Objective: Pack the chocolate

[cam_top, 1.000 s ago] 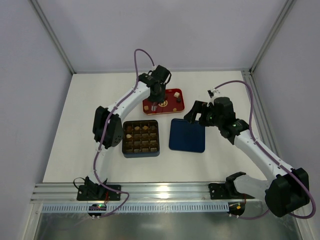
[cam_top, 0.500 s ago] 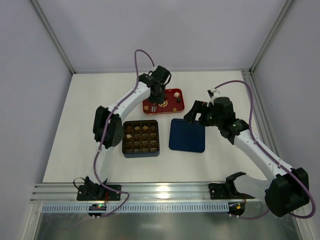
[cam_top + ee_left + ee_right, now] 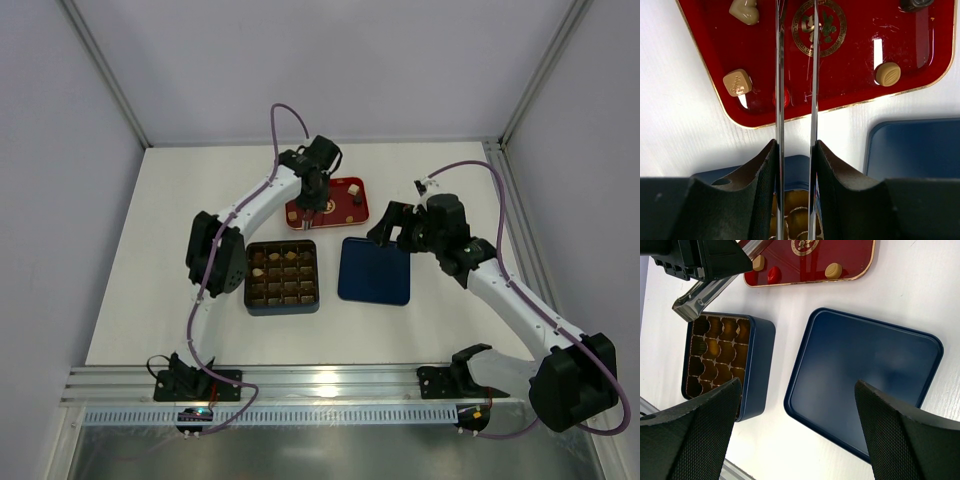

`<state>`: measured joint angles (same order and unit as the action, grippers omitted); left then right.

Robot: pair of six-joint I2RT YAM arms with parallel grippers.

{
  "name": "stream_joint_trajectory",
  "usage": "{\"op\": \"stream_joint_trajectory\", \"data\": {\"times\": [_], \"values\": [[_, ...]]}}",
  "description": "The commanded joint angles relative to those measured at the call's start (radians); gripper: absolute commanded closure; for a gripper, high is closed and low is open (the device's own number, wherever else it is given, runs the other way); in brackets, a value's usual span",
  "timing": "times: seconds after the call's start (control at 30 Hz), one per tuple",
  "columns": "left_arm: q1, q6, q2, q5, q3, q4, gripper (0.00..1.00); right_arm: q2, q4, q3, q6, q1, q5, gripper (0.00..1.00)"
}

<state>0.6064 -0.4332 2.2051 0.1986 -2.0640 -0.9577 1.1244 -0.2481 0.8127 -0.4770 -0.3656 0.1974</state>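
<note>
**A:** Over the red tray (image 3: 855, 65), the left gripper (image 3: 311, 203) has shifted a little, down and toward the front, and its long blades have drawn slightly closer.

**B:** Pinching a piece?

**A:** I cannot tell. The tips run out of view, and the slim gap looks bare. The chocolate (image 3: 737, 82) lies loose on the tray, with more in the box (image 3: 282, 277) just nearer than the tray.

**B:** And the right gripper (image 3: 797, 384)?

**A:** Spread wide, empty, above the lid (image 3: 865, 370) beside the tray. Perhaps a pick was just made, but packing looks unfinished.

One overhead, two close wrist views sharing tray (image 3: 855, 70).
</note>
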Motion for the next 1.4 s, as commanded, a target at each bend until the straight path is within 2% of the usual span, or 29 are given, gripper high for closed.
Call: {"op": "stream_joint_trajectory", "data": {"times": [0.0,0.13,0.37,0.77,1.1,1.37], "values": [[-0.005,0.014,-0.035,-0.008,0.002,0.005,0.65,-0.002,0.041,-0.007,-0.005,-0.004,0.010,0.06],[-0.005,0.014,-0.038,-0.008,0.002,0.005,0.67,0.000,0.044,-0.007,-0.006,-0.004,0.010,0.06],[-0.005,0.016,-0.068,0.012,0.004,-0.001,0.78,0.003,0.043,-0.001,-0.006,-0.004,0.011,0.06],[-0.005,0.030,-0.185,0.044,-0.004,-0.041,0.80,0.020,0.058,0.003,-0.011,-0.004,0.016,0.06],[-0.005,0.007,-0.361,0.021,0.140,-0.049,0.82,0.026,0.076,-0.003,-0.020,-0.004,0.023,0.06],[-0.004,-0.035,-0.591,-0.008,0.373,-0.062,0.82,0.041,0.105,-0.015,-0.026,-0.004,0.033,0.06]]}}
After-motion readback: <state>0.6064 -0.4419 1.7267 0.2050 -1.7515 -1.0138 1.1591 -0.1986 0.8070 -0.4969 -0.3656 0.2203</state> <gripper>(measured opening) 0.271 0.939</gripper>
